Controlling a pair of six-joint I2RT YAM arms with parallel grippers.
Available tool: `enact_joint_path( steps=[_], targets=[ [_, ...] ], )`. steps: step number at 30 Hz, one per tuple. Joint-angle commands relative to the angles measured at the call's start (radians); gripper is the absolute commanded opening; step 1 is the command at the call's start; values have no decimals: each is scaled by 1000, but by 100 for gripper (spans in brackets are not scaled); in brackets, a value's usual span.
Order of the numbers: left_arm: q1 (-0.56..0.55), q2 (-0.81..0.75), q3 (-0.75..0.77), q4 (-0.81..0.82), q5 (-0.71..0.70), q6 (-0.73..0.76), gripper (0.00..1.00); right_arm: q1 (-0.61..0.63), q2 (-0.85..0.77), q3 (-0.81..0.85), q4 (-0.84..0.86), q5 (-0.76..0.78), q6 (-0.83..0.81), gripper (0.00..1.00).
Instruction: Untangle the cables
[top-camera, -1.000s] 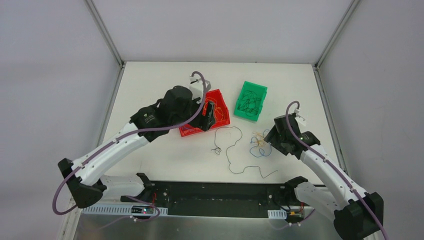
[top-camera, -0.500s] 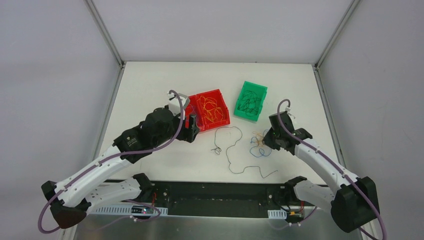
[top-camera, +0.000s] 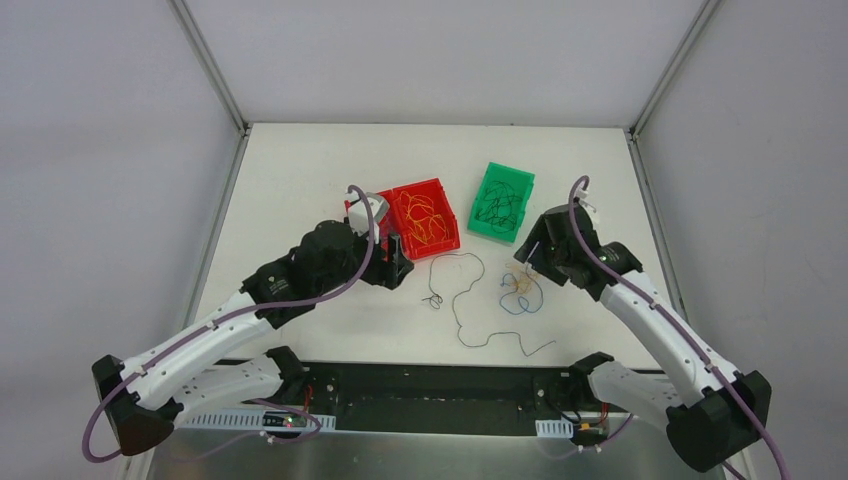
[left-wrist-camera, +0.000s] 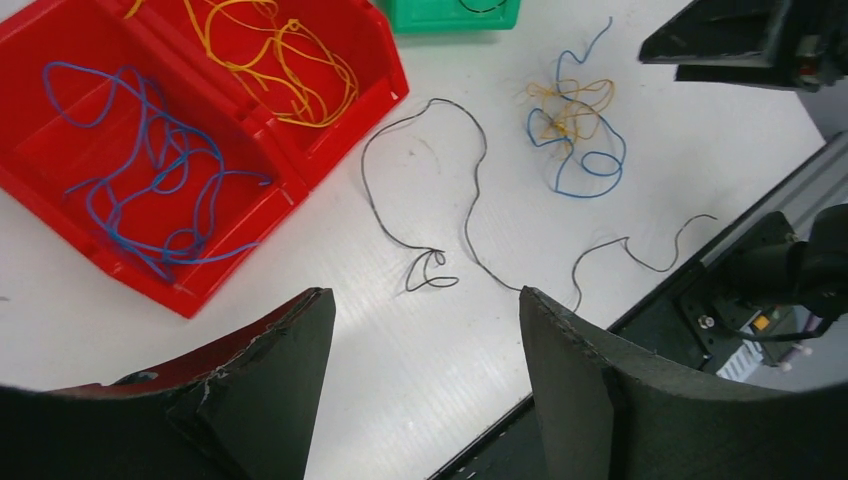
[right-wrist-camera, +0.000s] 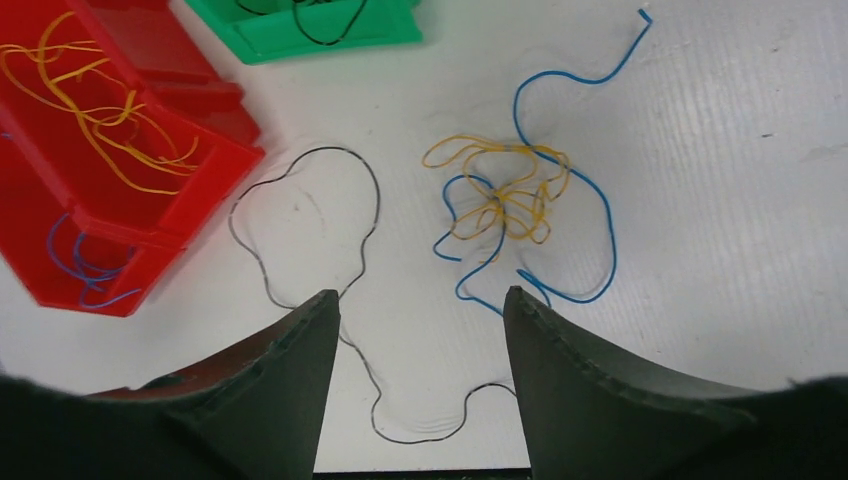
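From above, the left gripper (top-camera: 397, 264) hangs over the white table (top-camera: 300, 180) with its jaws spread and nothing between them, just beside the near corner of a red two-compartment plastic bin (top-camera: 448, 244). A long, thin black wire (top-camera: 457, 312) meanders across the table to this gripper's right. The right gripper (top-camera: 530, 254) is also spread and empty. A small blue and orange tangle (top-camera: 518, 288) lies just on its near side, and a green plastic bin (top-camera: 487, 230) sits beyond it to the left. In the left wrist view, the left gripper (left-wrist-camera: 422, 300) shows two dark fingers parted over bare table. The black wire (left-wrist-camera: 484, 150) loops directly ahead of them. The red plastic bin (left-wrist-camera: 300, 185) is ahead to the left, with blue wires (left-wrist-camera: 150, 170) in its nearer compartment and orange wires (left-wrist-camera: 290, 60) in the farther one, and the blue and orange tangle (left-wrist-camera: 575, 130) lies ahead to the right. In the right wrist view, the right gripper (right-wrist-camera: 418, 296) is likewise parted and grips nothing. The blue and orange tangle (right-wrist-camera: 500, 200) lies just ahead of its right finger, the black wire (right-wrist-camera: 378, 200) curls ahead of its left finger, and the red plastic bin (right-wrist-camera: 200, 170) lies far left. The green plastic bin (right-wrist-camera: 300, 40) is at the top, holding black wires (right-wrist-camera: 320, 15).
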Motion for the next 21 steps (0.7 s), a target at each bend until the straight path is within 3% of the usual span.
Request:
enact_joint_path(
  steps=[1, 16, 18, 21],
  targets=[
    [3, 28, -28, 133, 115, -76, 69, -3, 73, -12, -44, 69, -39, 64],
    [1, 1, -106, 188, 130, -124, 68, -15, 297, -79, 79, 114, -65, 57],
    [1, -11, -113, 189, 121, -124, 68, -16, 310, -87, 96, 117, -66, 53],
    [2, -20, -119, 188, 115, -124, 68, -16, 316, -86, 101, 118, -67, 32]
  ],
)
